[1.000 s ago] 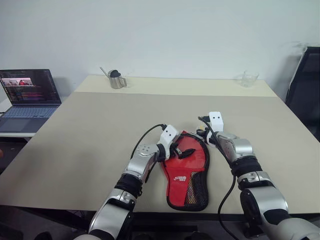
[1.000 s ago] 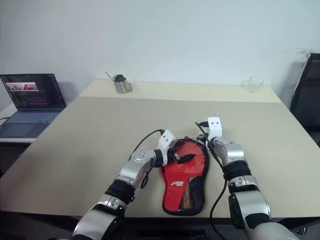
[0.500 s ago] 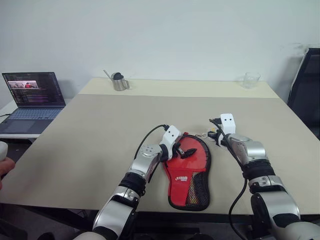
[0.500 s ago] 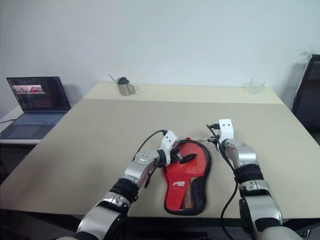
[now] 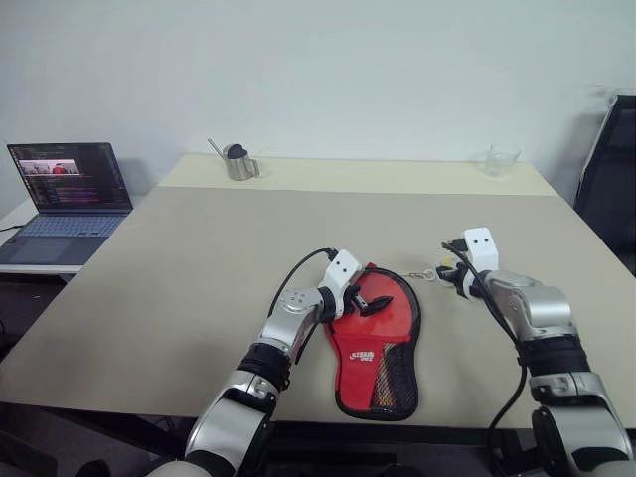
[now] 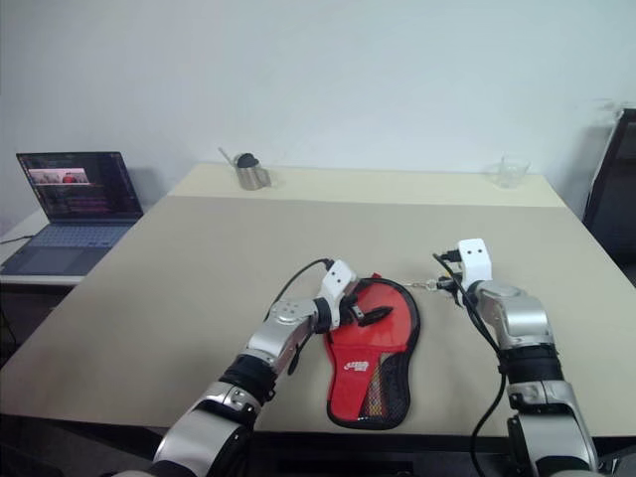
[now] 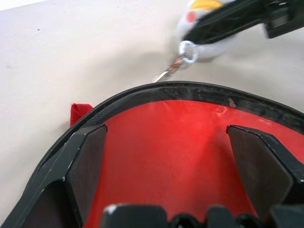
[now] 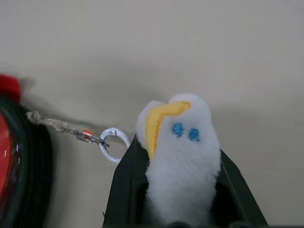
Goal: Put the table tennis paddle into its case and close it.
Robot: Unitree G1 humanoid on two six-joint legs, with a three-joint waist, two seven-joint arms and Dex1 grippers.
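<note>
The case lies flat near the table's front edge, red face up, with its white logo and black mesh pocket toward me. My left gripper stands open over its round end, and its fingers rest on the red fabric. To the right of the case, my right gripper is shut on a white plush charm with a yellow beak. A thin chain runs taut from the charm's ring to the case's black edge. The table tennis paddle is hidden.
An open laptop stands on a side desk at the left. A metal cup and a clear glass sit on the far part of the table. A black chair is at the right.
My right gripper has drawn away to the right with the plush charm, pulling the chain out straight from the case. The left gripper has stayed on the case. The camera shifted slightly.
</note>
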